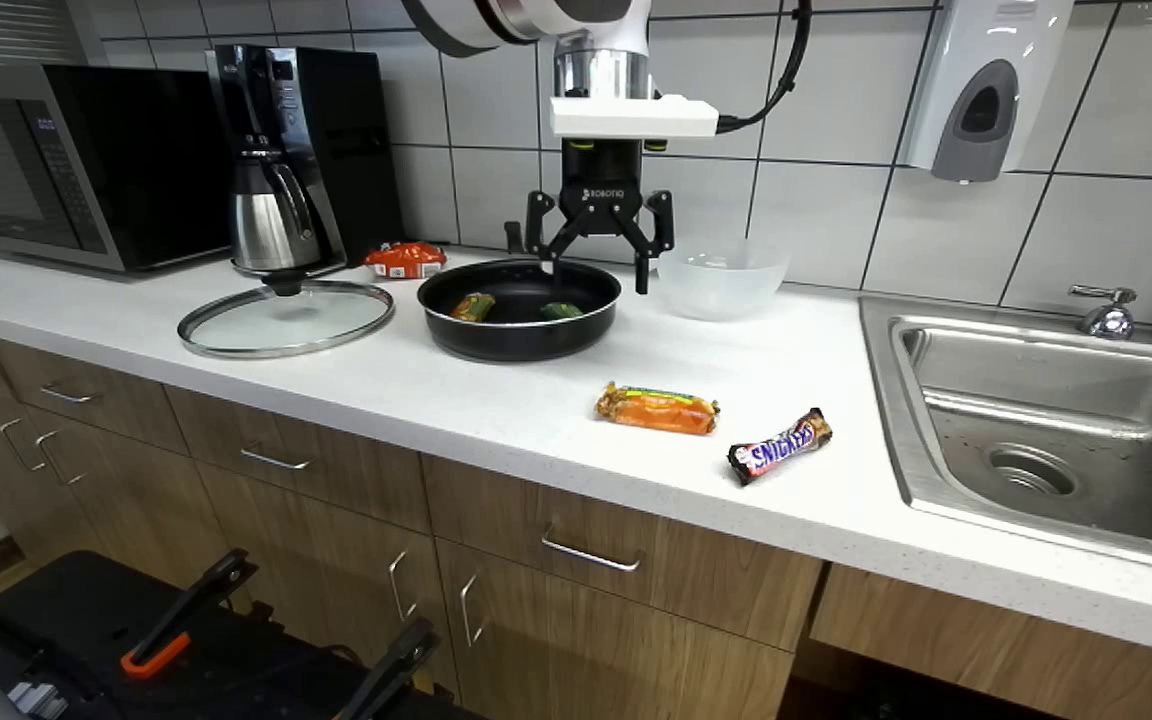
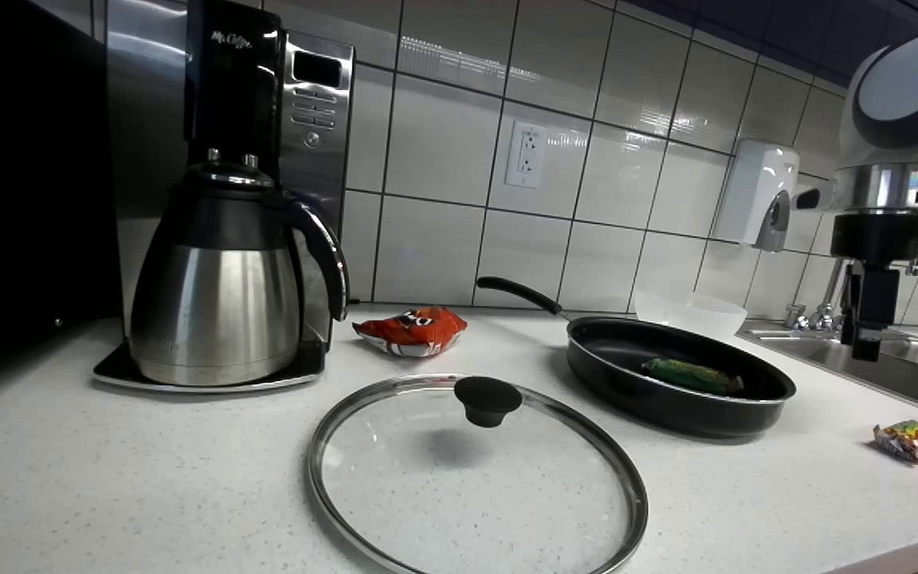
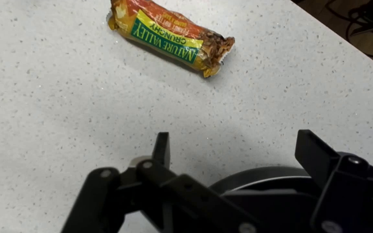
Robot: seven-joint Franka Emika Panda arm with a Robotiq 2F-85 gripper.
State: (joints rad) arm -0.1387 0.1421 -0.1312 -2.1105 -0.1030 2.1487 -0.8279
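Observation:
My gripper hangs over the right side of a black frying pan, its jaws wide apart with nothing between them. Inside the pan lie two small wrapped items: a green-and-yellow one and a green one. An orange Nature Valley bar rests on the counter ahead of the fingers in the wrist view, apart from them. The pan's rim shows below the fingertips there. To the right of the orange bar lies a Snickers bar. A translucent bowl stands behind, near the wall.
A glass lid with a black knob lies left of the pan. Behind it are a red snack bag, a coffee maker with a steel carafe and a microwave. A sink is set in at the right, below a soap dispenser.

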